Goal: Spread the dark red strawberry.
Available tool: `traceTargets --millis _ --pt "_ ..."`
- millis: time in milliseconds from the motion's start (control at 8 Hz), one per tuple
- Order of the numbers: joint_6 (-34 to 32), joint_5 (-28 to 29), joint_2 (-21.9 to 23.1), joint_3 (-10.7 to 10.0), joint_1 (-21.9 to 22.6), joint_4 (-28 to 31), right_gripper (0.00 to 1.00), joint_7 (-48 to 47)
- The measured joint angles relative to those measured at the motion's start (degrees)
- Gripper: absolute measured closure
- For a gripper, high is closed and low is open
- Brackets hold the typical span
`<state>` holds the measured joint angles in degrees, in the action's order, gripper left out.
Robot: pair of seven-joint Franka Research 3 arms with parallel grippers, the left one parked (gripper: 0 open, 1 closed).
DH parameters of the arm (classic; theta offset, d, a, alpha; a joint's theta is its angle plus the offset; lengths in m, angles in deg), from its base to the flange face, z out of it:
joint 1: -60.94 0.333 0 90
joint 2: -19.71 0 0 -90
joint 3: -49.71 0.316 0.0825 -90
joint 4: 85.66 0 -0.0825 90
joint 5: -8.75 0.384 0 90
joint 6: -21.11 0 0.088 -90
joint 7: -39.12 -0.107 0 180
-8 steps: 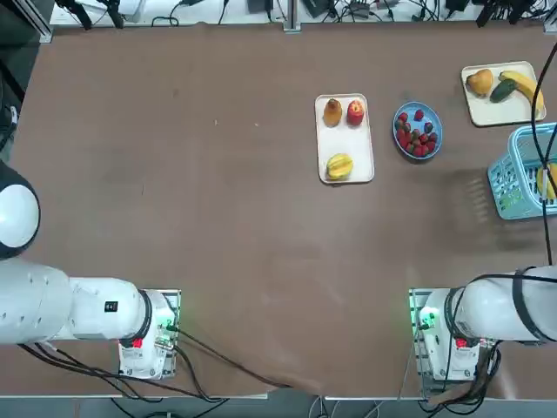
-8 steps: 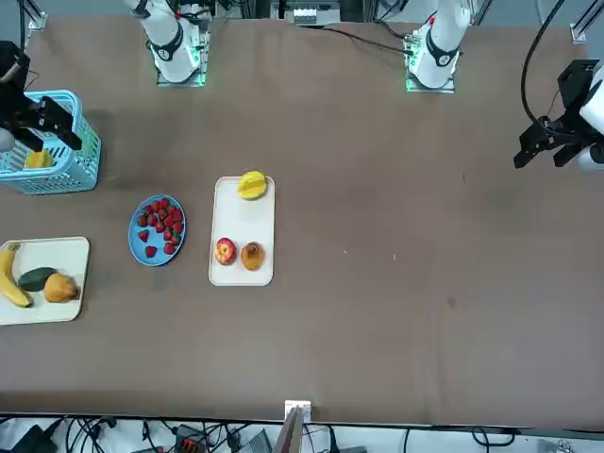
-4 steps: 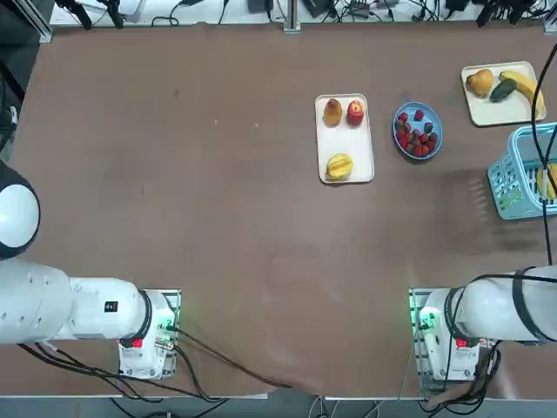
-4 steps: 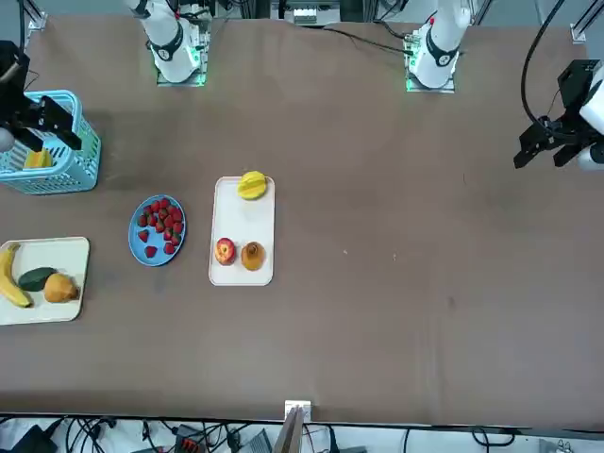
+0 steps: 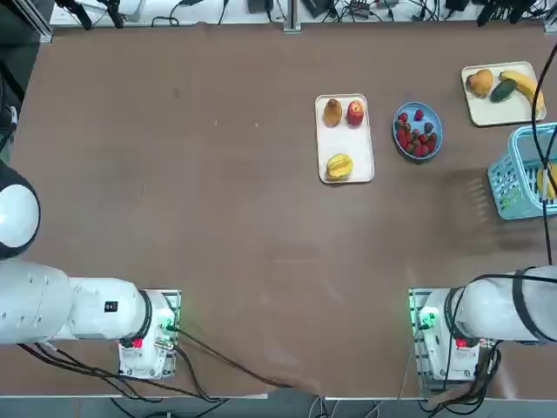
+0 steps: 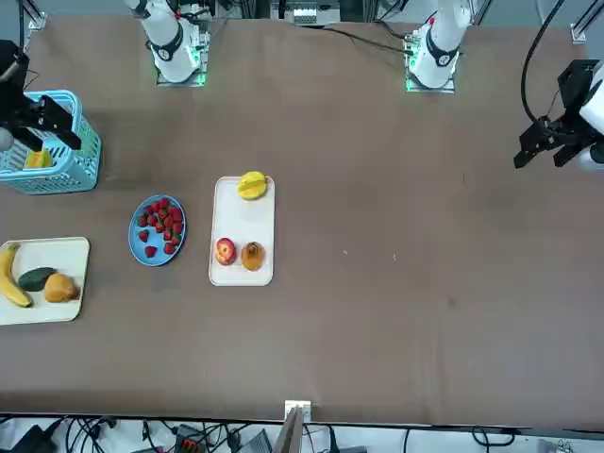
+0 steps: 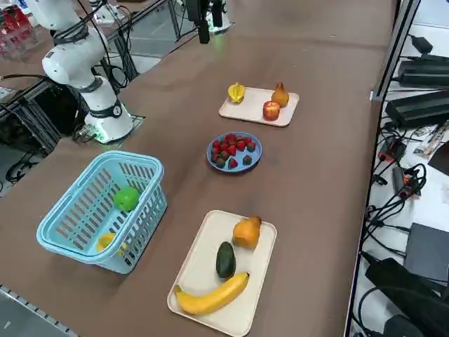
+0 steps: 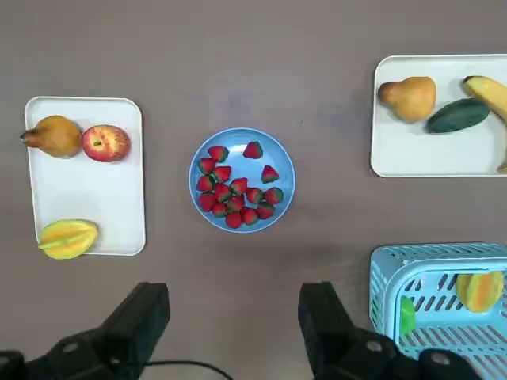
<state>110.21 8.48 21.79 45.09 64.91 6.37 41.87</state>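
Note:
A blue plate [image 8: 202, 206] holds several strawberries [image 8: 236, 190], bright red ones and a few darker ones. A dark red strawberry [image 7: 247, 159] lies at the pile's edge in the right side view. The plate also shows in the top view [image 5: 435, 120] and the front view [image 6: 137, 247]. My right gripper [image 8: 234, 317] hangs high above the table on the basket side of the plate, open, with nothing between its fingers [image 8: 142, 317]. In the front view the right gripper [image 6: 49, 132] is over the basket.
A white tray [image 5: 346, 144] next to the plate carries a pear, an apple and a starfruit. A second tray [image 5: 487, 109] holds a pear, a dark green fruit and a banana. A light blue basket [image 5: 513, 187] with green and yellow fruit stands near the table's right edge.

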Motion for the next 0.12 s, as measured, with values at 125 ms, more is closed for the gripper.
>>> traceTargets --millis 125 --pt "0.00 0.00 0.00 0.00 0.00 0.00 0.00 0.00"
